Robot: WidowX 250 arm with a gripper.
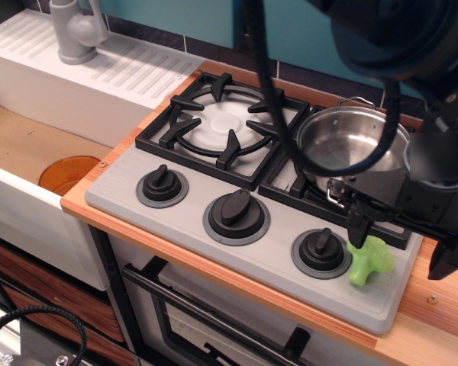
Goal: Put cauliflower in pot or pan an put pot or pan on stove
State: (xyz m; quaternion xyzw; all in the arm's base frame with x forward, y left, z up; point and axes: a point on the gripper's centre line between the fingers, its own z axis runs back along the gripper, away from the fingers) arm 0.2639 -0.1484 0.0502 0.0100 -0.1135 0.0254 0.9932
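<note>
Cauliflower (pixel 369 261) lies on the stove (pixel 214 171) near its front right corner, beside the right knob (pixel 321 249). Gripper (pixel 403 244) straddles it, fingers wide apart, holding nothing. Behind, the empty pot (pixel 349 143) sits on the right burner grate (pixel 320 200).

You are looking at a toy play kitchen, a grey stove (pixel 175 200) with black burner grates (pixel 222 126) and round knobs (pixel 236 208), a white sink (pixel 30 152) with grey faucet (pixel 76 30), an oven door handle (pixel 206 316) below, teal wall behind.
</note>
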